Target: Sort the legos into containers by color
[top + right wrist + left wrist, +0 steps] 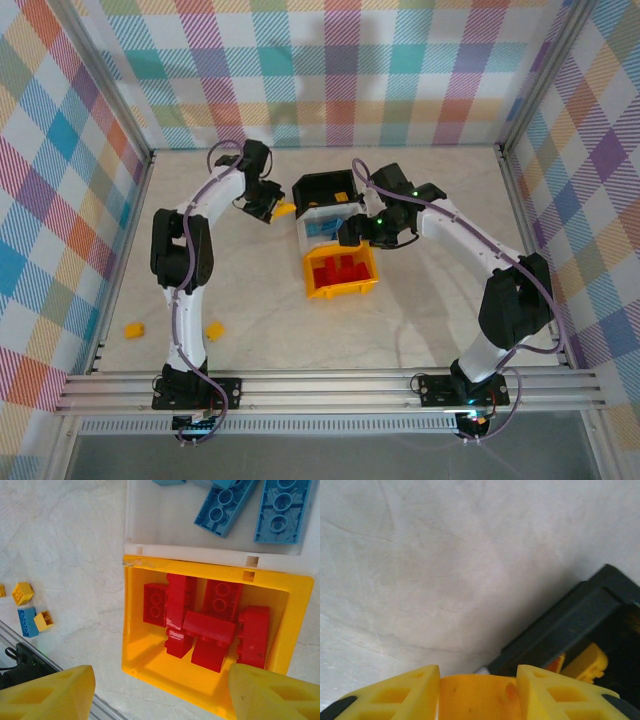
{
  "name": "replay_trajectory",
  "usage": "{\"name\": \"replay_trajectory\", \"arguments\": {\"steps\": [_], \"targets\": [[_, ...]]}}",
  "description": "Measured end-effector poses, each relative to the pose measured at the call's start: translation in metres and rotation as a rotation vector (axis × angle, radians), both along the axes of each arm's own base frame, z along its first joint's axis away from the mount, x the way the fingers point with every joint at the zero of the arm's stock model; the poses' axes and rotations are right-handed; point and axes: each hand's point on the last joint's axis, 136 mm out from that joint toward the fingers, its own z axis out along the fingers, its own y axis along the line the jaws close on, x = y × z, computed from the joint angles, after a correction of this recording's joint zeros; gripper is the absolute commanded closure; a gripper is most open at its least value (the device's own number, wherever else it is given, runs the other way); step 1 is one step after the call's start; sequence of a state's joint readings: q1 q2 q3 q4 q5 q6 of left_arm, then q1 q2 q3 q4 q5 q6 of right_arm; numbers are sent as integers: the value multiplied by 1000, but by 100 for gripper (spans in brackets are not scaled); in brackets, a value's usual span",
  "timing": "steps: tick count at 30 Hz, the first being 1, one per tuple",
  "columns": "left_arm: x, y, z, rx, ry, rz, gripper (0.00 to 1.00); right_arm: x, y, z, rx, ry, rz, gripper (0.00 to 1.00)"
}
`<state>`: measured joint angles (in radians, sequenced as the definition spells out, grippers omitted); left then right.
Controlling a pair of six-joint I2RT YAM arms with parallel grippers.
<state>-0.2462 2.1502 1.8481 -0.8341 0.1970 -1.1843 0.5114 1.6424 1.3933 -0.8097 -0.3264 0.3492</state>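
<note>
The table (430, 300) lies mostly bare to the right of the three joined bins. The yellow bin (340, 293), nearest the arms, holds red bricks (200, 620). The white bin (303, 225) in the middle holds blue bricks (227, 507). The black bin (320, 180), farthest away, has a yellow brick (587, 662) inside. The right gripper (160, 682) hangs over the yellow bin, jaws spread and empty. The left gripper (477, 676) pinches a yellow-orange brick (475, 700) just beside the black bin's left wall. Two loose yellow bricks (134, 329) lie near the table's front-left edge.

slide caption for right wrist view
Open right gripper over yellow plastic bin of red bricks; blue bricks in white bin
</note>
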Motion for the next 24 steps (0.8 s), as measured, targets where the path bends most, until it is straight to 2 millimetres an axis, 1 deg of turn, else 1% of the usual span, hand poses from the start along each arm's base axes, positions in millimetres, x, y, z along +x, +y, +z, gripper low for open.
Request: {"name": "replay_trajectory", "arguments": {"steps": [3,5,9,11,14,16,18,21,24], "targets": [[7,-2,11,-8,-30,0,55,0,0,0,-2,-1,5,29],[14,-8,20,-17,-57,-4,55,0,-1,0,-3,-3,6,29],[39,-21,39,-41,-129,-10,54,0,-3,1,-6,-9,6,29],[51,-29,42,-50,-154,-15,48,-1,-6,4,-10,-15,3,28],[58,-34,35,-45,-153,-28,34,-2,-9,9,-11,-25,-1,28],[56,-32,27,-34,-128,-31,29,-2,-10,11,-9,-31,-3,28],[53,-26,19,-22,-102,-24,26,-2,-11,11,-11,-33,-4,28],[50,-13,9,-10,-69,-1,22,-3,-11,10,-12,-29,-4,28],[55,7,2,2,-58,37,17,-4,-11,10,-13,-28,-3,28]]}}
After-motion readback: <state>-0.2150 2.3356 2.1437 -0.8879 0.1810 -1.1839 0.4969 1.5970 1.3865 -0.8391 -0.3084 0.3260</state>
